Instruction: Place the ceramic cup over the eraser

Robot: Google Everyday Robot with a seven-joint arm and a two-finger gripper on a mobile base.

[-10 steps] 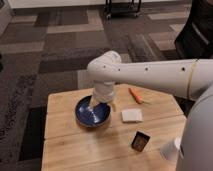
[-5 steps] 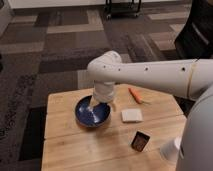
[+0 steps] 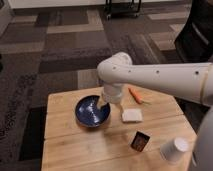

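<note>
The ceramic cup (image 3: 174, 149), plain white, stands at the table's front right corner. Just left of it the eraser (image 3: 140, 141), a small dark block with a brownish face, stands on the wood. My gripper (image 3: 103, 106) hangs from the thick white arm (image 3: 160, 80) over the right rim of the dark blue bowl (image 3: 90, 112), far from both the cup and the eraser. It is open and I see nothing in it.
A flat white block (image 3: 132, 115) lies right of the bowl. An orange carrot-like piece (image 3: 135, 95) lies behind it, partly under the arm. The wooden table (image 3: 65, 145) stands on patterned carpet, and a dark cart is at the back.
</note>
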